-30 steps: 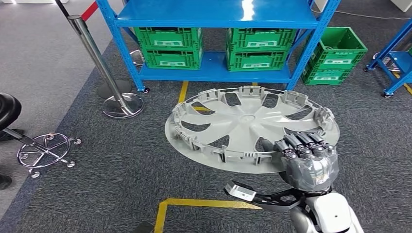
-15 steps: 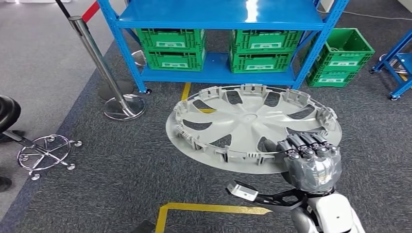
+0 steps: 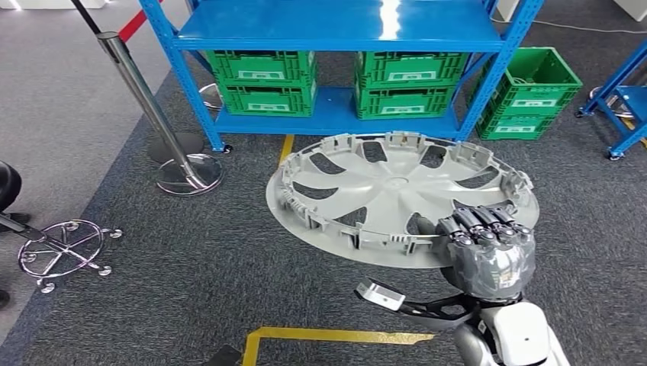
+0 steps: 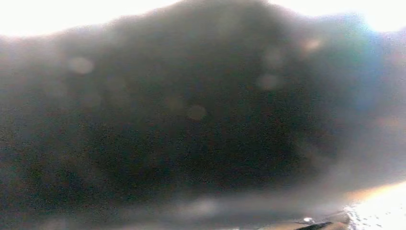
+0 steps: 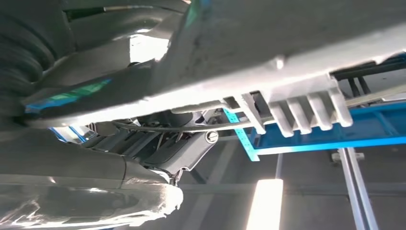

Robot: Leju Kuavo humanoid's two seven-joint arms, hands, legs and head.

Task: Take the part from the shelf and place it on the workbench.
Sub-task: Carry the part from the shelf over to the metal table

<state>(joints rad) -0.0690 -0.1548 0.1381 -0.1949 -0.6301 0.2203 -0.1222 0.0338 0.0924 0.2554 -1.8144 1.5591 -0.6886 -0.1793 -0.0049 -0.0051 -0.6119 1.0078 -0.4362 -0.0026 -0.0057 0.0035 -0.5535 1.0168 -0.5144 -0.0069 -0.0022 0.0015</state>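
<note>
We see very little in the left wrist view: it is dark and blurry, with bright glare at the corners, so we cannot tell how the left hand is.

From the head view, our right hand (image 3: 488,248) holds the big grey wheel cover (image 3: 397,194) by the edge nearest to us. The dark fingers (image 3: 481,223) curl over the rim and lie on the top of the wheel cover, so the hand is clamped on it. We see only part of the thumb from here; the rim hides what is under it. The wheel cover is up in the air, nearly flat, inner side up, above the grey carpet (image 3: 191,267) and in front of the blue shelf (image 3: 336,23).

The right wrist view looks from below. There we see the underside of the wheel cover (image 5: 287,33) close up, with ribbed clips on its rim, and part of the right hand (image 5: 91,191) under it. It is so close that the whole shape is hard to make out.

On the shelf sit green crates (image 3: 263,76), and two more green crates stand on the floor beside it. A shiny metal post (image 3: 149,107) stands nearby. A chair base (image 3: 61,252) is partly cut off at the edge. Yellow tape (image 3: 336,335) marks the floor.
</note>
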